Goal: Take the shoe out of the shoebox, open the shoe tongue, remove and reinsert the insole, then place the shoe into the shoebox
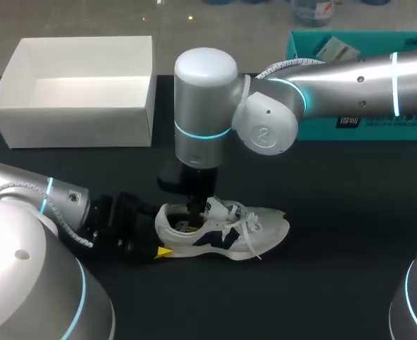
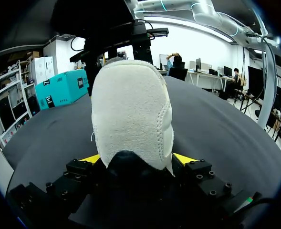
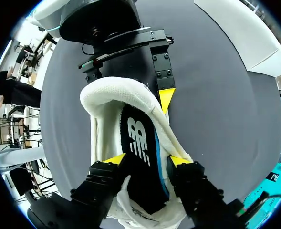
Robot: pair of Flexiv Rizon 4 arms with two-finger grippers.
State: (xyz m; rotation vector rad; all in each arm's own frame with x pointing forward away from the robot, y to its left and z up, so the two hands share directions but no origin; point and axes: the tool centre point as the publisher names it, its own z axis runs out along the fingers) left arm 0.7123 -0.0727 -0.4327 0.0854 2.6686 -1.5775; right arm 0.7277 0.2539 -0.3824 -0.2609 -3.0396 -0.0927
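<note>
Robot body: left arm (image 1: 31,205) and right arm (image 1: 335,81), silver-grey rounded casings, a glowing cyan ring at each joint, pale cable looped behind each pincer. Left pincer (image 2: 138,160), right pincer (image 3: 146,160): yellow tips on black blocky fingers, studded with black socket-head screws.

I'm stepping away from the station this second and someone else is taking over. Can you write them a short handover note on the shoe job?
Left gripper: shut on the shoe at its heel. The shoe stands on the table.
Right gripper: down in the shoe's opening, at the insole. Its grip is not closed yet.
Shoebox: open and empty, at the far left of the table.
Done: the shoe is out of the box. Whether the insole has already been out once does not show.
Left: finish the insole step, then put the shoe back in the shoebox.
</note>
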